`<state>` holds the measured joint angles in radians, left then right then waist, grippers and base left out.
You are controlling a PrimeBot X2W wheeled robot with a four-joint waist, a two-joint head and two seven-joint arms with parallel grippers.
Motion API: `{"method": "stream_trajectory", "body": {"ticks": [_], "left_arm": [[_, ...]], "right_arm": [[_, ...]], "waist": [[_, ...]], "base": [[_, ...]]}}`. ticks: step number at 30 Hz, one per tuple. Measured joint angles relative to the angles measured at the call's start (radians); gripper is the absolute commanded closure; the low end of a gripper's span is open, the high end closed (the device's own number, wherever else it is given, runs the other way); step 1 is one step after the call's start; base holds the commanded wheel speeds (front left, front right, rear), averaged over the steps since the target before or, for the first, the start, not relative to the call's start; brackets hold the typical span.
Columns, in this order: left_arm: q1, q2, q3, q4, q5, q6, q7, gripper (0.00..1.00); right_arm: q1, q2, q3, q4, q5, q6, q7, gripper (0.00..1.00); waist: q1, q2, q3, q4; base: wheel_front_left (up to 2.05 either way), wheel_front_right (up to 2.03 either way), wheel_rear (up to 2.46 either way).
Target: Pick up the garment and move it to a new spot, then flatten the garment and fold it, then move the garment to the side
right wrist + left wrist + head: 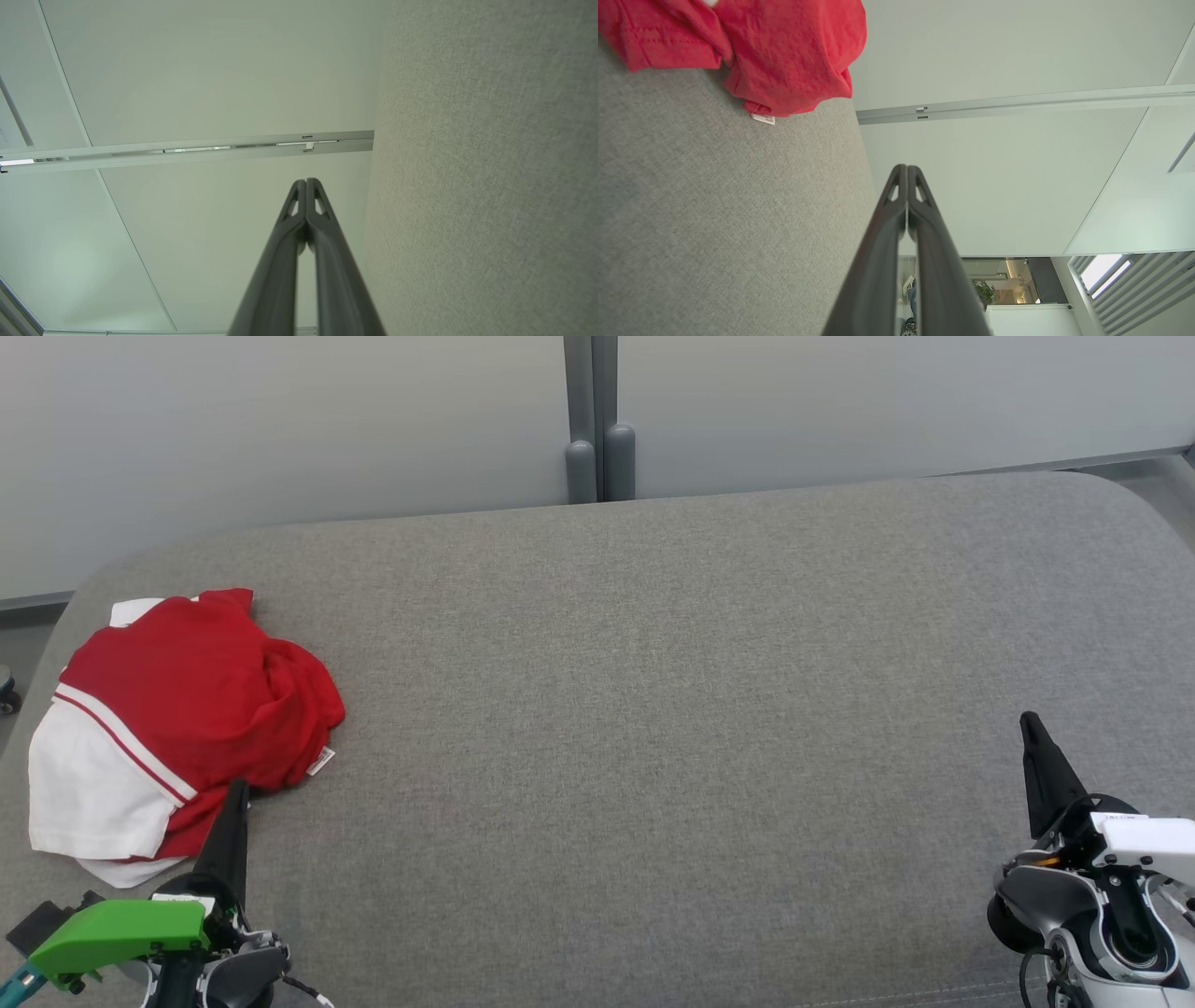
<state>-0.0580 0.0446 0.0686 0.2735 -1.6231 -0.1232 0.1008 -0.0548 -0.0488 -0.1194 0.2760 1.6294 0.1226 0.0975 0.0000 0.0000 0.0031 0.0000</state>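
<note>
Lying crumpled near left end of grey fabric-covered worktop: red-and-white garment, white sleeve toward the robot, small white label sticking out at its right hem. Left pincer close to garment's near edge, fingers pressed together, gripping nothing; left wrist view puts red cloth off to one side of tips, apart from them. Green bracket on left wrist. Right pincer well apart at worktop's right, likewise closed and empty. Pale wall panels behind.
</note>
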Motion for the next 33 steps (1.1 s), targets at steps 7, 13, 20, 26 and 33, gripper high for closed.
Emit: {"method": "stream_trajectory", "body": {"ticks": [7, 13, 20, 26, 33], "left_arm": [[0.000, 0.000, 0.000, 0.000, 0.000, 0.000, 0.000, 1.00], [0.000, 0.000, 0.000, 0.000, 0.000, 0.000, 0.000, 1.00], [0.000, 0.000, 0.000, 0.000, 0.000, 0.000, 0.000, 1.00], [0.000, 0.000, 0.000, 0.000, 0.000, 0.000, 0.000, 1.00], [0.000, 0.000, 0.001, 0.000, 0.000, 0.000, 0.001, 1.00]], "right_arm": [[0.000, 0.000, 0.000, 0.000, -0.001, 0.000, 0.000, 1.00], [0.000, 0.000, 0.000, 0.000, -0.001, 0.000, 0.000, 1.00], [0.000, 0.000, 0.000, 0.000, -0.001, 0.000, 0.000, 1.00], [0.000, 0.000, -0.001, 0.000, -0.001, 0.000, 0.000, 1.00], [0.000, 0.001, -0.001, 0.000, -0.001, 0.000, 0.000, 1.00]], "waist": [[0.0000, 0.0000, 0.000, 0.000], [0.0000, 0.0000, 0.000, 0.000], [0.0000, 0.0000, 0.000, 0.000], [0.0000, 0.0000, 0.000, 0.000], [0.0000, 0.0000, 0.000, 0.000]], "base": [[0.00, 0.00, 0.00], [0.00, 0.00, 0.00], [0.00, 0.00, 0.00], [0.00, 0.00, 0.00], [0.00, 0.00, 0.00]]}}
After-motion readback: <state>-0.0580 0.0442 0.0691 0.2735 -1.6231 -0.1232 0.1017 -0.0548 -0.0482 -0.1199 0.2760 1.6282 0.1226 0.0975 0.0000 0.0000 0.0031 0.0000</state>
